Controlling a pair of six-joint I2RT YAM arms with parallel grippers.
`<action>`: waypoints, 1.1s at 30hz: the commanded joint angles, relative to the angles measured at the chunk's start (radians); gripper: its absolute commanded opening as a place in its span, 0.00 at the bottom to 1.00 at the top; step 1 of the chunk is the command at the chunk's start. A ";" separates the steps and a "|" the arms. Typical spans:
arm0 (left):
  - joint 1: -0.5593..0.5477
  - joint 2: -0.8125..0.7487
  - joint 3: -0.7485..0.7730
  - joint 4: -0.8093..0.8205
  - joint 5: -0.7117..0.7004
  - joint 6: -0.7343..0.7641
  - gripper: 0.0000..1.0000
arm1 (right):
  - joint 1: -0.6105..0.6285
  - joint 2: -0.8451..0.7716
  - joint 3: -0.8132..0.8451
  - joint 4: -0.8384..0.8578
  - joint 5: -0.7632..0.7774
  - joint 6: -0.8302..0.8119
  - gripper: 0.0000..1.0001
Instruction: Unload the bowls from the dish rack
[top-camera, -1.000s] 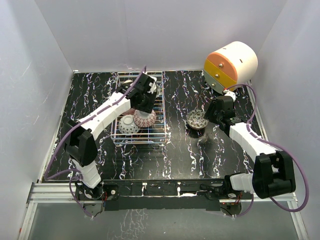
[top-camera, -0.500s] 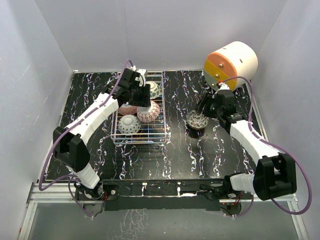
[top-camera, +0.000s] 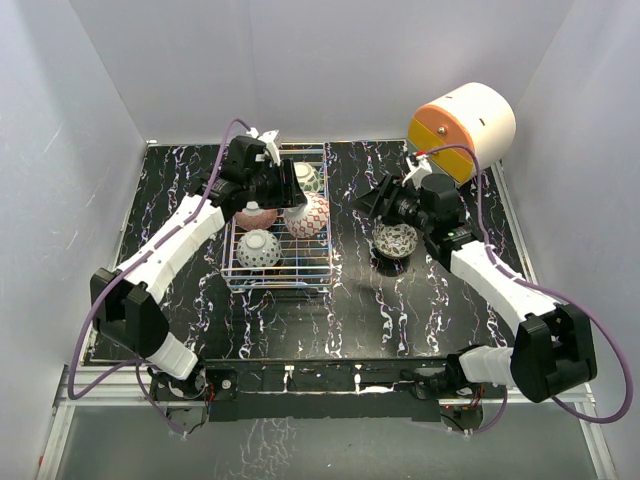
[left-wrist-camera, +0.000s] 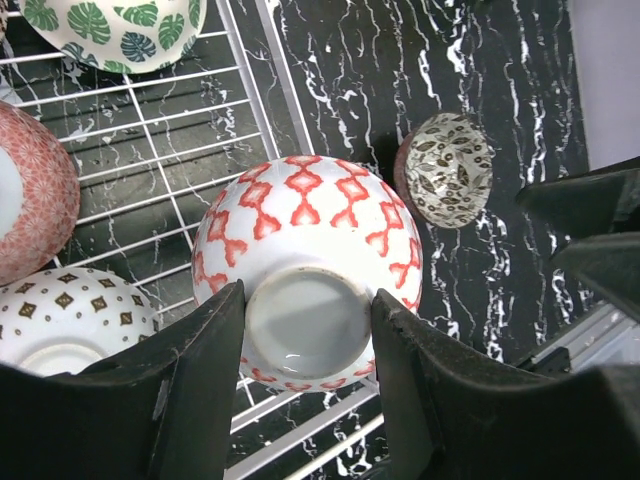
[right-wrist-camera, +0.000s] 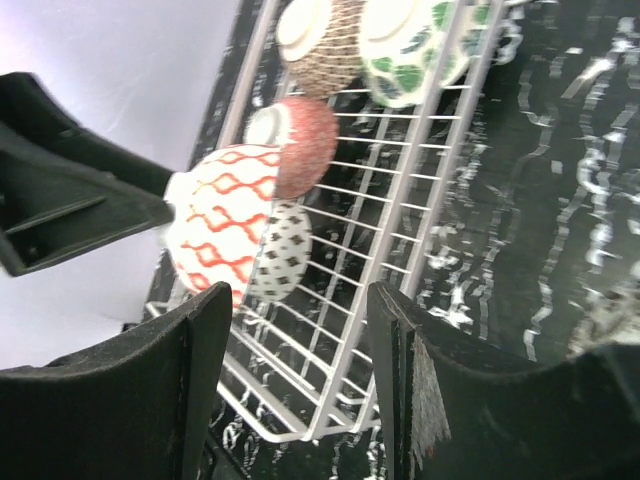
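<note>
My left gripper (left-wrist-camera: 307, 300) was closed partway on the foot ring of a red-patterned bowl (left-wrist-camera: 305, 215), holding it bottom-up over the dish rack (top-camera: 278, 283), where four other bowls (right-wrist-camera: 305, 145) lay. My right gripper (right-wrist-camera: 300, 298) hung open and empty near a brown-patterned bowl (top-camera: 395, 240) on the table (top-camera: 450, 300).

The bowls (left-wrist-camera: 305, 255) are glossy ceramic, the dish rack (top-camera: 281, 271) shiny wire.

Bright even lighting, soft shadows, right wrist view slightly motion-blurred
</note>
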 joint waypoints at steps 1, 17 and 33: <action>0.013 -0.090 -0.037 0.110 0.061 -0.081 0.25 | 0.049 0.017 0.011 0.205 -0.086 0.101 0.59; 0.014 -0.186 -0.168 0.266 0.048 -0.212 0.25 | 0.144 0.092 0.018 0.358 -0.111 0.188 0.76; 0.014 -0.227 -0.235 0.336 0.075 -0.260 0.25 | 0.160 0.128 -0.013 0.511 -0.162 0.276 0.75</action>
